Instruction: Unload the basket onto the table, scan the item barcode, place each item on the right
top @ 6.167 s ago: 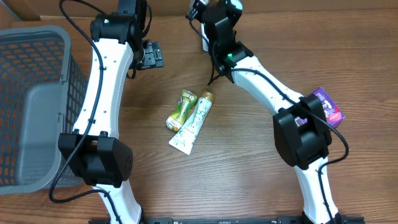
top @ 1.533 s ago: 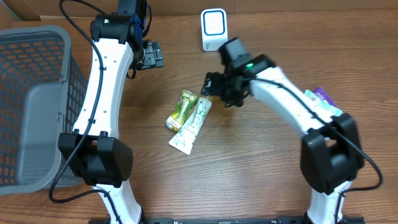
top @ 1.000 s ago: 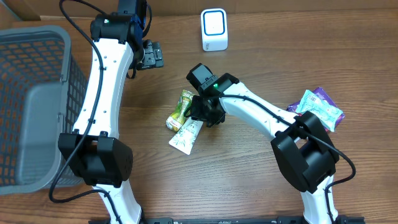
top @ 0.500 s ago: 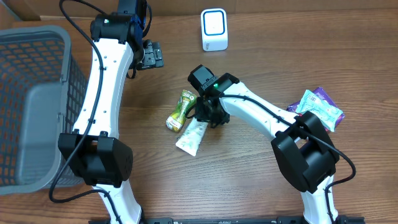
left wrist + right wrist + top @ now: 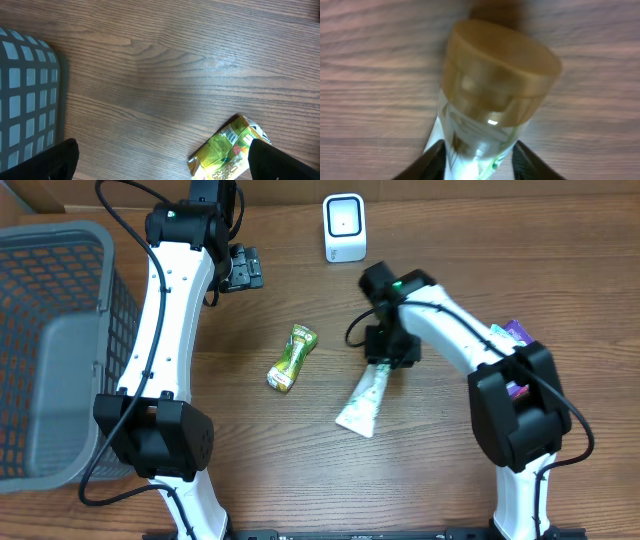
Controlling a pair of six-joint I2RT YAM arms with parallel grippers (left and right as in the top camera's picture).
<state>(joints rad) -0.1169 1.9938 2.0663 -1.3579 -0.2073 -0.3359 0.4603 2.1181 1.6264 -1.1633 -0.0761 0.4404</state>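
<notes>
Right pincer is clamped on the tube just below its gold cap, mid-worktop, right of the green pouch. Scanner sits behind. Left pincer hangs wide open.

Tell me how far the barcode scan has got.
Done: the right gripper grips the tube just below its cap. In hand: the tube hangs short of the white scanner at the far edge. Left: showing its barcode to the scanner; the green packet lies on the table, ungripped.
</notes>
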